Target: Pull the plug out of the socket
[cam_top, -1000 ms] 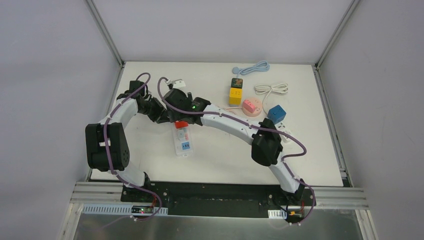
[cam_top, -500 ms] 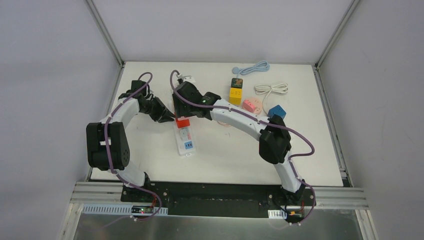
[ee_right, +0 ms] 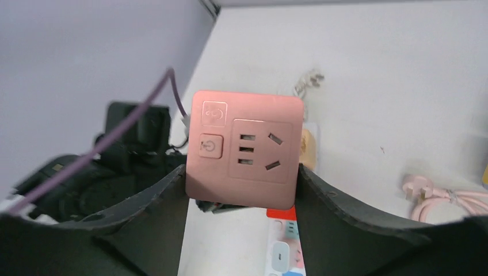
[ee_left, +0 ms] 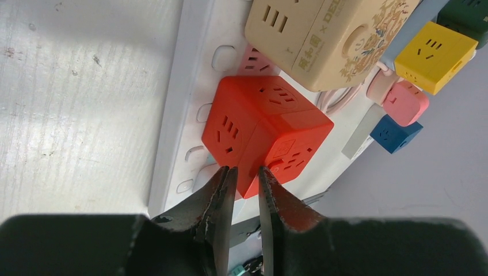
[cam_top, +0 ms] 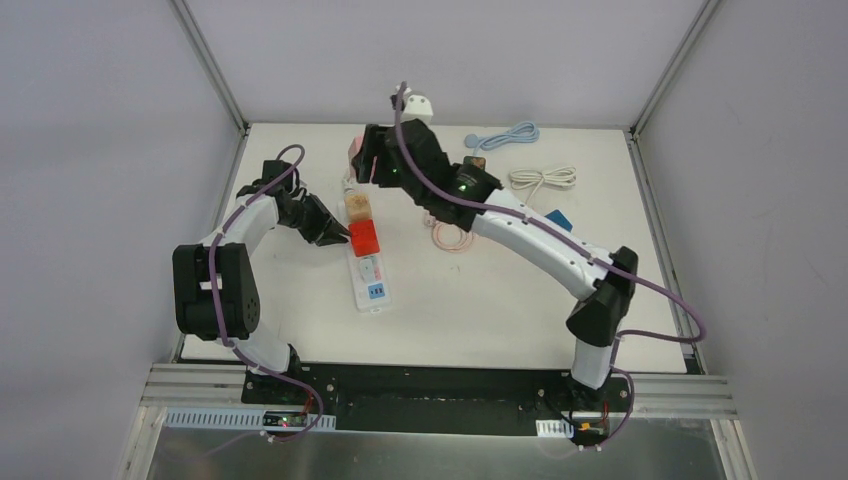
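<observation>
White table (cam_top: pixel 480 310) with white power strip (cam_top: pixel 368 282), coiled white cable (cam_top: pixel 543 178), blue cable (cam_top: pixel 506 135)

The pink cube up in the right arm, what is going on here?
The right gripper holds the pink socket cube between its fingers, raised off the white power strip. The left gripper, fingers almost together, has its tips at the strip beside the red cube, which sits plugged in next to a beige cube. The pink socket cube looks already pulled out.

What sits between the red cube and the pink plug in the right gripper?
A beige cube, on the power strip right beyond the red cube, seen in the top view.
</observation>
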Available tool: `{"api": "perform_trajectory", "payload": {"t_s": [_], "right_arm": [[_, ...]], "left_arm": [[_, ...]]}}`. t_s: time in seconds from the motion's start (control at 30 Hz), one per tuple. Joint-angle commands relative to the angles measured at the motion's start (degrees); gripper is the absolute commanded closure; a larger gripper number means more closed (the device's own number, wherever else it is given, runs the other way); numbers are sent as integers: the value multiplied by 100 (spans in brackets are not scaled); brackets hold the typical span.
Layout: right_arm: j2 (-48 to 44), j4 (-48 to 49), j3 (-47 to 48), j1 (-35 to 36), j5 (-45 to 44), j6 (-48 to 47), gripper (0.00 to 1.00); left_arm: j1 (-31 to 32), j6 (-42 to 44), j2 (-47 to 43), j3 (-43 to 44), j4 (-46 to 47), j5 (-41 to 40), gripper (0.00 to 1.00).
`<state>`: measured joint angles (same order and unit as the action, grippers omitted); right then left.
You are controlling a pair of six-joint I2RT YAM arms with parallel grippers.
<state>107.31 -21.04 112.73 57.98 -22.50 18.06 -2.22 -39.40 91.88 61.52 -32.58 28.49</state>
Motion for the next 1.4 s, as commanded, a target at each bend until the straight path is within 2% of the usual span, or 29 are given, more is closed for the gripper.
{"api": "perform_trajectory", "payload": {"t_s": [0.0, 0.07, 0.2, 0.37, 0.7, 0.83, 0.97, 1.1, 1.17, 1.2, 1.3, 1.37], "right_arm": [[-533, 595, -319, -317, 112, 510, 100], [-556, 599, -487, -522, 286, 743, 100], [-535, 715, -963, -956, 827, 1252, 100], [-292, 1032, -1523, -1382, 1547, 1682, 100], [1142, 1170, -1206, -1640, 2551, 2094, 100], [1598, 1236, -1036, -1655, 2662, 2127, 94], [1922, 1292, -903, -1710, 2734, 2150, 76], [2016, 1302, -896, -1808, 2732, 2114, 45], [1933, 1274, -958, -1849, 2629, 2076, 26], [1863, 1270, -989, -1865, 2559, 2027, 20], [1600, 1273, -1094, -1881, 2352, 1814, 8], [1415, 1237, -1149, -1893, 2287, 1651, 4]], "left_arm": [[20, 380, 334, -132, -687, -952, 77], [20, 394, 303, -44, -697, -812, 74], [20, 548, 199, 291, -778, -390, 59], [20, 674, -47, 775, -1008, -342, 41], [19, 825, -893, 727, -1127, -524, 24], [19, 978, -1347, 509, -1119, -780, 21], [16, 987, -1600, 384, -1085, -881, 20], [20, 1002, -1639, 410, -1089, -888, 21], [15, 1012, -1630, 437, -1125, -891, 21], [15, 1013, -1621, 440, -1142, -894, 22], [19, 992, -1610, 442, -1166, -930, 22], [18, 981, -1590, 453, -1195, -958, 23]]}}
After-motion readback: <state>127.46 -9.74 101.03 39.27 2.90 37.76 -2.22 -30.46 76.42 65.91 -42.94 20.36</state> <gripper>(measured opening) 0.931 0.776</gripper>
